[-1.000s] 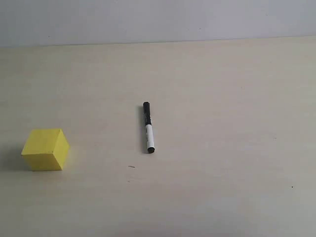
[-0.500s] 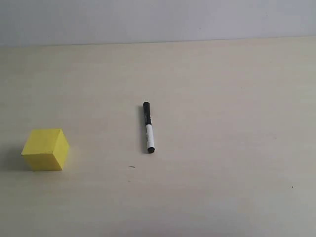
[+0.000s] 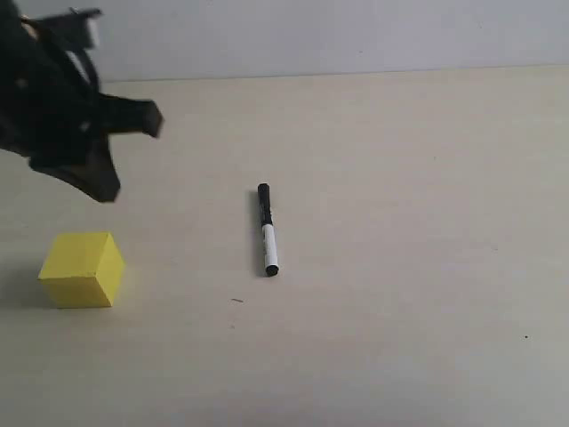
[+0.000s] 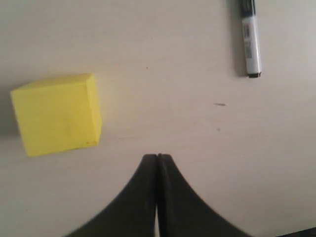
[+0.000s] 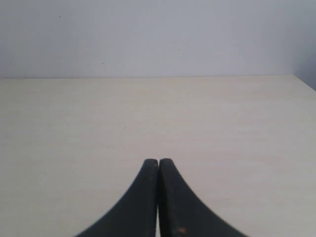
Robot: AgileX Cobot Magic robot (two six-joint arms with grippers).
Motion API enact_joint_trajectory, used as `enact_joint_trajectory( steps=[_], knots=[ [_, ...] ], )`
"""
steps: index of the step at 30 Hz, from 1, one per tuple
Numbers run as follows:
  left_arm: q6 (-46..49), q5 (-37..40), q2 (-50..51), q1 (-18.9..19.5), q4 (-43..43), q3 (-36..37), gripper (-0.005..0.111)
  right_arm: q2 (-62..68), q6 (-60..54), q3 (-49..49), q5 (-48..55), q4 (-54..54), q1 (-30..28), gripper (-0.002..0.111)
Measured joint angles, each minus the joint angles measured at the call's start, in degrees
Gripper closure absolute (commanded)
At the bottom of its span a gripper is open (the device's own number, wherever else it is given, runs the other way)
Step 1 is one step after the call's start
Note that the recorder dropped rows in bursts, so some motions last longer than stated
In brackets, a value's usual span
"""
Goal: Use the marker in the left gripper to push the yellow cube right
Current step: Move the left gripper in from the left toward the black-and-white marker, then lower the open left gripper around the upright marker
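The yellow cube rests on the table at the left. The marker, white barrel and black cap, lies loose on the table near the middle, held by nothing. My left gripper hovers above and behind the cube, blurred in the exterior view. Its fingers are shut with nothing between them, clear of both cube and marker. My right gripper is shut and empty over bare table; the exterior view does not show it.
The pale beige table ends at a far edge against a grey-white wall. A small dark speck lies on the table just in front of the marker.
The left arm has come into the exterior view at the top left, where none was visible before. The cube and the marker have not moved.
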Motion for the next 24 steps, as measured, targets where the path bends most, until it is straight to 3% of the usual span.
enact_joint_trajectory(
  steps=[4,8,12,19,24],
  knots=[
    [-8.94,0.10,10.33,-9.76,4.54,-6.38,0.107,0.00,0.00,0.00,0.00,0.00,0.00,0.108],
    [-12.45,0.00,20.37,-15.58,4.31,-16.90,0.107,0.00,0.00,0.00,0.10,0.00,0.00,0.108],
    [-13.46,-4.23,26.25,-16.94,4.09,-22.71,0.102,0.00,0.00,0.00,0.21,0.00,0.00,0.108],
    [-16.25,-7.06,30.71,-16.70,4.09,-23.94,0.063,0.00,0.00,0.00,0.21,0.00,0.00,0.108],
    [-16.47,-7.33,32.41,-16.61,4.30,-23.94,0.061,0.00,0.00,0.00,0.21,0.00,0.00,0.108]
  ],
)
